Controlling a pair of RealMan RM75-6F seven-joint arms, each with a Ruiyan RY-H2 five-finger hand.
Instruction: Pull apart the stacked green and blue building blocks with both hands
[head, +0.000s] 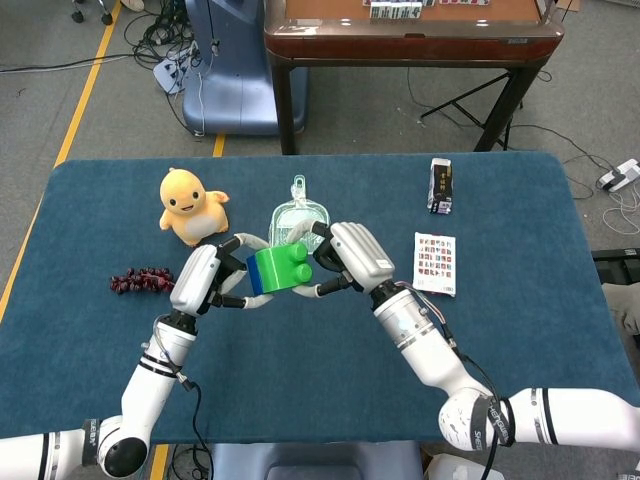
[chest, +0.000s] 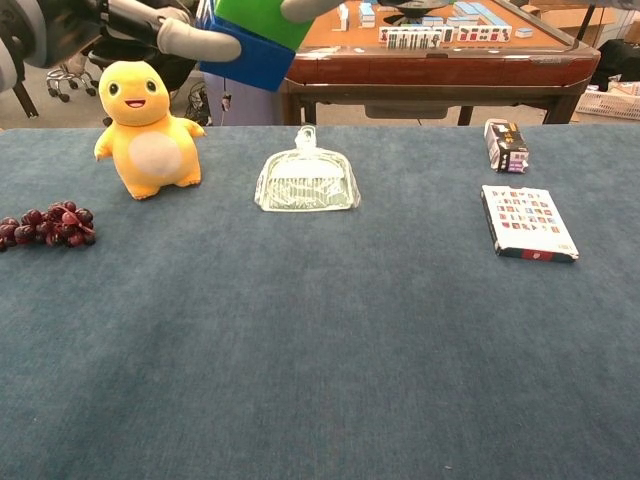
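Left hand (head: 205, 278) grips the blue block (head: 256, 274) at nine o'clock. Right hand (head: 352, 258) grips the green block (head: 285, 267) at three o'clock, blocks joined.

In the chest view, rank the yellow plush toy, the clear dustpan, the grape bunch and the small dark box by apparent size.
Largest to smallest:
1. yellow plush toy
2. clear dustpan, not far behind
3. grape bunch, partly cut off at the left edge
4. small dark box, which lies farther from the camera

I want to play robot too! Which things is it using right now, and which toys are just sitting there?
Using:
green block
blue block
left hand
right hand

Just lying about:
yellow plush toy
grapes
clear dustpan
card box
small dark carton
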